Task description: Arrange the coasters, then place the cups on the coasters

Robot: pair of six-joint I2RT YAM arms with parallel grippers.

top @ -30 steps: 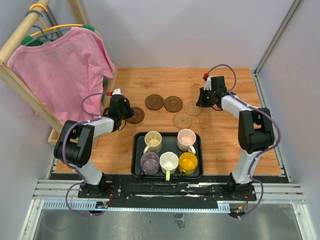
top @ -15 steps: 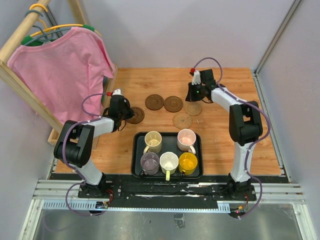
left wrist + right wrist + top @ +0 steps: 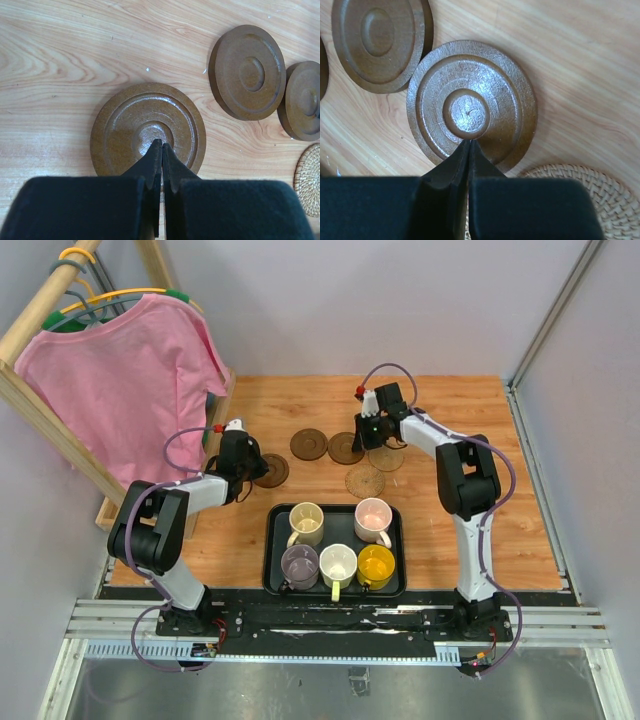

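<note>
Three dark brown coasters (image 3: 270,471) (image 3: 309,444) (image 3: 346,448) and two tan woven coasters (image 3: 386,456) (image 3: 365,481) lie on the wooden table. My left gripper (image 3: 248,462) is shut and empty, its tips (image 3: 161,145) over the centre of the leftmost brown coaster (image 3: 148,127). My right gripper (image 3: 368,435) is shut and empty too, its tips (image 3: 469,142) at the raised centre of the rightmost brown coaster (image 3: 470,102), with a tan coaster (image 3: 600,197) beside it. The cups, cream (image 3: 306,523), pink (image 3: 372,519), grey-lilac (image 3: 299,566), white (image 3: 338,565) and amber (image 3: 376,566), stand in the tray.
The black tray (image 3: 338,528) sits at the near middle of the table. A pink shirt (image 3: 130,380) hangs on a wooden rack along the left edge, close to my left arm. Walls close the back and right sides.
My right arm has swung left, from the right tan coaster to the rightmost dark brown coaster. The left arm and the coasters have not moved.
</note>
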